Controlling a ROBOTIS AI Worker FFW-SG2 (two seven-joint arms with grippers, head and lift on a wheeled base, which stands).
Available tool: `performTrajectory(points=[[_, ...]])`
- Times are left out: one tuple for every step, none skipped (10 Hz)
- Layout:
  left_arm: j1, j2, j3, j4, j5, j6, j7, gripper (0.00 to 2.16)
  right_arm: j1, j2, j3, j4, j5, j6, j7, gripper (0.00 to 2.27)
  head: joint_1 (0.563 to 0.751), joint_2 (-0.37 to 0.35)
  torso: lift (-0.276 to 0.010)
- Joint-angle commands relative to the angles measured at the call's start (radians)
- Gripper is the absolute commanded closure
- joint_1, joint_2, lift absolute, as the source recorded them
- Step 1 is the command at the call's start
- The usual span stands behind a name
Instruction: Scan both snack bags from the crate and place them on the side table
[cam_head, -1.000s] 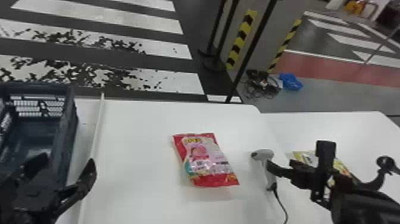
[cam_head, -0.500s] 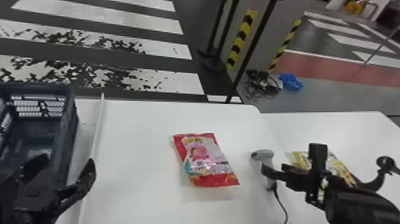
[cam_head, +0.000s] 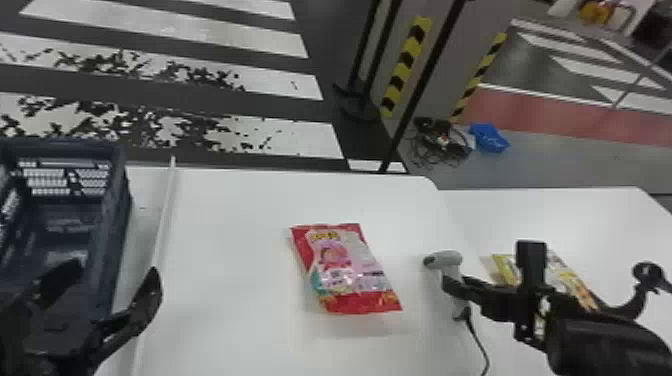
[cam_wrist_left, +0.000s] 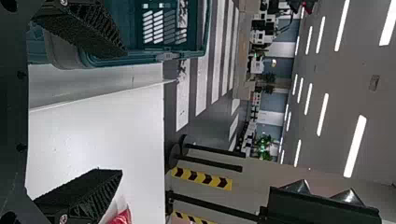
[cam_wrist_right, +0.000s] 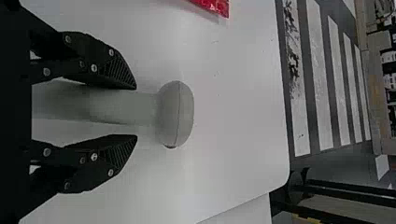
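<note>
Across the foreground stand 2 white tables: the main table and, to its right, the side table. At the main table's left is 1 crate. Of 2 grippers, the left gripper is beside it, fingers spread wide with nothing between them; a careless swing could knock the crate's wall. The right gripper has its 2 fingers parted, 1 on each side of the scanner's handle, with a gap at 1 side.

There are 2 snack bags. The red and pink bag lies flat on the main table, between crate and scanner. The yellow bag lies on the side table, partly behind the right arm, which could nudge it if lowered or swung.

The 1 scanner lies near the main table's right edge. The likely next step is gripping it; closing off-centre could tip or twist it, and a shallow pinch could let it slip. Shine on the red bag's wrinkled film might spoil a scan. Last, 1 thin black cord trails from the handle and could snag or tug the scanner askew.
</note>
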Motion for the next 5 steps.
performTrajectory(points=[[0.000, 0.000, 0.000, 0.000, 0.000, 0.000, 0.000, 0.07, -0.006, -0.001, 0.002, -0.001, 0.014, 0.039, -0.002, 2.09, 0.695, -0.350, -0.095], [0.002, 0.002, 0.000, 0.000, -0.001, 0.000, 0.000, 0.07, -0.007, -0.003, 0.002, -0.001, 0.021, 0.051, 0.000, 2.12, 0.695, -0.350, -0.095], [0.003, 0.000, -0.002, 0.000, 0.000, 0.003, 0.000, 0.07, -0.007, -0.003, 0.005, -0.004, 0.021, 0.057, 0.000, 2.26, 0.695, -0.350, -0.095], [0.003, 0.000, -0.002, -0.002, 0.000, 0.000, 0.000, 0.07, -0.004, -0.001, 0.000, -0.021, 0.020, 0.057, 0.000, 2.26, 0.695, -0.350, -0.095], [0.005, 0.002, 0.000, -0.003, 0.000, 0.000, 0.000, 0.07, 0.006, 0.008, -0.013, -0.067, 0.017, 0.085, -0.002, 2.26, 0.695, -0.350, -0.095]])
